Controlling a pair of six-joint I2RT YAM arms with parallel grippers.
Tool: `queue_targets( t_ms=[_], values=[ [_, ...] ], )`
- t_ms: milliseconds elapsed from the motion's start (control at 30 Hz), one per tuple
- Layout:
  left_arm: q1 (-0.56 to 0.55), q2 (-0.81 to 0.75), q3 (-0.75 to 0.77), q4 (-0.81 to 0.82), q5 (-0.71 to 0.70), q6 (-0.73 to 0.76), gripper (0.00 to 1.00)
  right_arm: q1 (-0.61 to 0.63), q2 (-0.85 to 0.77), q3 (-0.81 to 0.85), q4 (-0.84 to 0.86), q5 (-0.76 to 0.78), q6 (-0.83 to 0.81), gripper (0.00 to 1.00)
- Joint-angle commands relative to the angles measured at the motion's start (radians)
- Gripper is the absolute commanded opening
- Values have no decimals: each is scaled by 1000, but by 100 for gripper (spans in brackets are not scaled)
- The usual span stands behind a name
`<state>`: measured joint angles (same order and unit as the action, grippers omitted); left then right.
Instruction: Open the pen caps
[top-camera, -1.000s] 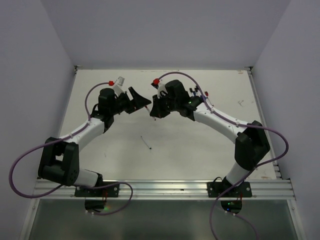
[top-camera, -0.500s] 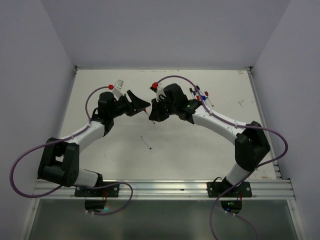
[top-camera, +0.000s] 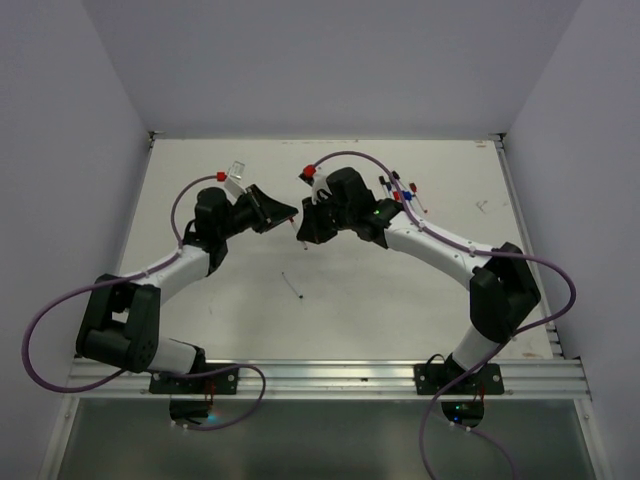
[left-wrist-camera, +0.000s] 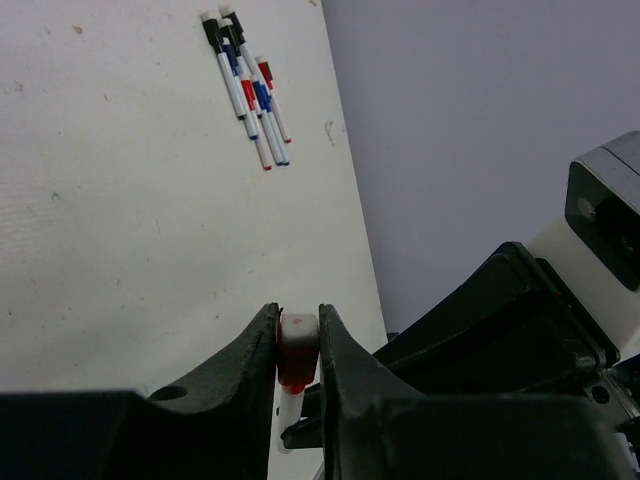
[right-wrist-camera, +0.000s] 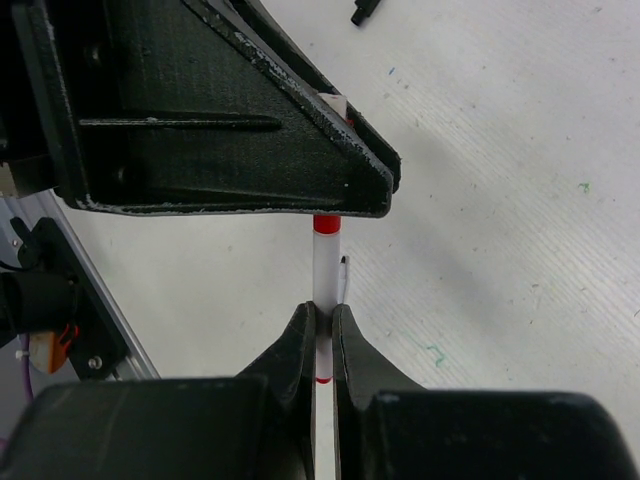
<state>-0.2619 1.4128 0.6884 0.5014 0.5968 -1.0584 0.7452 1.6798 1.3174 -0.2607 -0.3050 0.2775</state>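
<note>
The left gripper (left-wrist-camera: 298, 335) is pressed together on the capped end of a pen (right-wrist-camera: 322, 275). In its wrist view a pale stub with red below it sits squeezed between the two dark fingers. Facing it, the right gripper (right-wrist-camera: 322, 325) is pinched on the white barrel of the same pen, lower down its length. The red cap (right-wrist-camera: 325, 223) shows only as a short red band where the barrel disappears under the left fingers. From above, the two tools meet nose to nose over the middle of the table (top-camera: 200, 300), with the pen held off the surface between them.

I judge this to be the lead-up to the uncapping: both grippers are on the pen, and the cap does not appear to have come free. The next move calls for the right gripper to open and close again on the pen, before a straight pull apart along the pen's axis, with both grips firm so neither slips.

Most of the other pens (left-wrist-camera: 248, 85) lie in a small bunch at the back right of the table, well away, their caps apparently on.
</note>
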Motion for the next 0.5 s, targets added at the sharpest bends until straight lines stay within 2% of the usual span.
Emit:
queue_targets(
  t_ms=[0, 33, 100, 167, 200, 233, 267, 300, 367, 467],
  values=[
    [-7, 3, -3, 81, 64, -23, 21, 3, -26, 2, 58, 20, 8, 0],
    [-7, 5, -1, 81, 69, -22, 12, 2, -25, 6, 54, 20, 6, 0],
    [-7, 9, 3, 81, 72, -20, 0, 3, -23, 19, 49, 20, 6, 0],
    [-7, 9, 3, 78, 77, -18, 0, 3, -25, 26, 44, 26, 6, 0],
    [-7, 6, 3, 77, 74, -12, 0, 3, -25, 26, 41, 29, 6, 7],
    [-5, 3, 3, 74, 72, -11, 0, 3, -25, 29, 32, 23, 3, 21],
    [-7, -3, 3, 72, 72, -12, 0, 3, -19, 37, 25, 21, -4, 40],
    [-7, -8, 3, 80, 72, -14, 0, 3, -17, 39, 20, 21, -8, 45],
    [-7, -15, 5, 94, 77, -20, 0, 3, -6, 37, 24, -12, -14, 48],
    [-7, -18, 3, 120, 97, -47, 0, 2, 3, 31, 66, -78, -5, 45]
  ],
)
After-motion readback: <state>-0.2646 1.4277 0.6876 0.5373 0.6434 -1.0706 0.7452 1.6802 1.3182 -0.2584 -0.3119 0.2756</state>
